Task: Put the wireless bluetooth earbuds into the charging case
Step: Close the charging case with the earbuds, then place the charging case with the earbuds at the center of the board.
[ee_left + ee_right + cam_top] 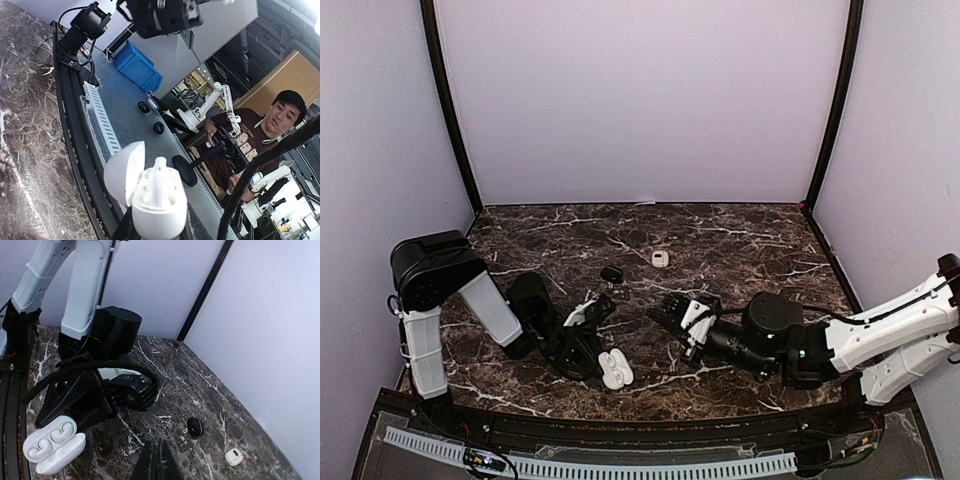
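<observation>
The white charging case (160, 210) stands open in my left gripper (159, 232), which is shut on its base, with the lid (122, 172) swung to the left. A white earbud (159, 175) stands upright in the case's wells. In the right wrist view the same case (62, 457) lies open with white earbuds (50, 437) seated in it. From above, the case (615, 370) sits at the left gripper's (598, 358) tip near the table's front. My right gripper (157, 452) is shut with nothing between its fingers, hovering just right of the case (670, 312).
A small black rounded piece (611, 273) and a small white rounded piece (660, 258) lie on the dark marble table (740, 240) behind the grippers. Both show in the right wrist view, the black piece (194, 426) and the white piece (233, 456). Pale walls enclose three sides.
</observation>
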`<action>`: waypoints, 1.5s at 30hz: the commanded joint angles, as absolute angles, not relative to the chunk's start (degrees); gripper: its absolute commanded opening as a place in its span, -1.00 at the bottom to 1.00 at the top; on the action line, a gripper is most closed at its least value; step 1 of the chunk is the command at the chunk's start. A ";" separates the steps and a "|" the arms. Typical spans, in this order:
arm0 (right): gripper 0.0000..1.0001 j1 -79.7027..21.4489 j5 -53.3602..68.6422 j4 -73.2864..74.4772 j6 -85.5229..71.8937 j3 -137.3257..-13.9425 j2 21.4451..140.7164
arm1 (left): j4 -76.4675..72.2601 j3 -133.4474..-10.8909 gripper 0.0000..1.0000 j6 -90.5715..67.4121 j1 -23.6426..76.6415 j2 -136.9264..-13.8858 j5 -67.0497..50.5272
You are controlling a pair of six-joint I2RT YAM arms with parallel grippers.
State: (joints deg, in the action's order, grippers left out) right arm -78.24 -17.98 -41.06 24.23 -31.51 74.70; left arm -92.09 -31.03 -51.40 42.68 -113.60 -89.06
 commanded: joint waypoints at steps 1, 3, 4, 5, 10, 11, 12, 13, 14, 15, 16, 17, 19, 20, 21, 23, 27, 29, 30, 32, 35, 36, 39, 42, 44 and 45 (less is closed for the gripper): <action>-1.00 -75.70 -21.19 -29.52 -6.19 -35.65 75.94 | -104.83 -31.17 -1.00 -49.37 41.57 -113.95 -87.84; -1.00 -74.04 -15.88 -31.01 -10.74 -33.89 76.38 | -103.96 -31.12 -1.00 -48.59 41.14 -113.91 -86.96; -1.00 -73.25 -14.17 -31.83 -12.96 -33.12 76.73 | -102.87 -31.03 -1.00 -47.77 40.91 -113.76 -86.46; -1.00 -72.25 -12.16 -32.93 -15.14 -32.24 77.19 | -101.41 -30.96 -1.00 -46.66 40.75 -113.46 -85.63; -1.00 -69.44 -5.77 -34.53 -21.35 -32.17 83.13 | -88.11 -31.11 -1.00 -36.19 40.69 -110.65 -82.65; -1.00 -69.13 -5.20 -33.81 -22.17 -33.00 84.67 | -83.79 -31.21 -1.00 -33.01 40.74 -109.61 -81.90; -1.00 -68.90 -3.92 -33.74 -22.70 -33.61 86.05 | -78.54 -31.33 -1.00 -29.34 40.70 -108.36 -80.80; -1.00 -68.62 -2.72 -34.04 -23.46 -34.17 87.37 | -72.51 -31.65 -1.00 -24.95 40.69 -106.77 -79.40; -1.00 -68.38 -1.43 -34.62 -24.22 -34.47 88.55 | -65.77 -32.09 -1.00 -20.28 40.78 -105.13 -77.74; -1.00 -68.11 0.33 -35.85 -24.69 -34.49 89.52 | -59.68 -32.78 -1.00 -15.99 40.86 -103.79 -76.31; -1.00 -67.97 2.46 -37.24 -24.88 -34.49 90.45 | -54.57 -33.43 -1.00 -13.22 40.99 -102.74 -75.15; -1.00 -67.80 4.56 -38.52 -25.12 -34.64 91.10 | -51.89 -33.86 -1.00 -11.55 40.96 -102.18 -74.55; -1.00 -67.68 8.81 -40.89 -24.91 -35.09 92.98 | -51.38 -33.89 -1.00 -11.20 40.98 -102.14 -74.31; -1.00 -67.68 10.75 -41.92 -24.61 -35.41 93.37 | -51.86 -33.92 -1.00 -11.75 40.96 -102.52 -74.46; -1.00 -67.68 12.29 -42.56 -24.28 -35.64 93.50 | -52.54 -33.97 -1.00 -12.42 40.96 -102.96 -74.53; -1.00 -67.68 14.39 -44.24 -23.78 -35.92 93.31 | -53.27 -34.16 -1.00 -13.07 40.99 -103.58 -74.58; -1.00 -67.68 15.17 -45.86 -23.38 -35.82 92.13 | -52.79 -34.36 -1.00 -12.93 40.96 -103.62 -74.50; -1.00 -67.66 15.12 -47.69 -22.93 -34.82 90.64 | -52.30 -34.44 -1.00 -12.78 40.97 -103.63 -74.40; -1.00 -67.67 14.91 -48.58 -22.64 -34.21 89.66 | -51.92 -34.57 -1.00 -12.74 40.96 -103.69 -74.35; -1.00 -67.68 14.35 -49.41 -21.73 -32.94 88.13 | -51.15 -34.80 -1.00 -12.39 40.96 -103.67 -74.08; -1.00 -67.68 11.36 -47.08 -19.80 -31.88 86.05 | -50.92 -34.76 -1.00 -12.31 40.96 -103.42 -73.31; -1.00 -67.68 9.15 -45.48 -19.37 -31.67 85.33 | -50.77 -34.72 -1.00 -12.12 40.98 -103.26 -72.90; -1.00 -67.47 -0.07 -41.82 -18.76 -30.20 82.06 | -49.13 -34.71 -1.00 -10.89 40.96 -102.81 -70.25; -1.00 -65.90 -8.78 -38.74 -19.27 -28.54 78.72 | -41.87 -36.98 -1.00 -8.36 40.96 -102.93 -64.41; -1.00 -64.08 -11.81 -36.51 -19.84 -28.13 77.36 | -35.86 -39.22 -1.00 -7.02 40.88 -103.59 -59.83; -1.00 -63.14 -12.90 -35.34 -20.12 -28.13 76.95 | -34.39 -39.84 -1.00 -7.04 40.91 -103.88 -58.03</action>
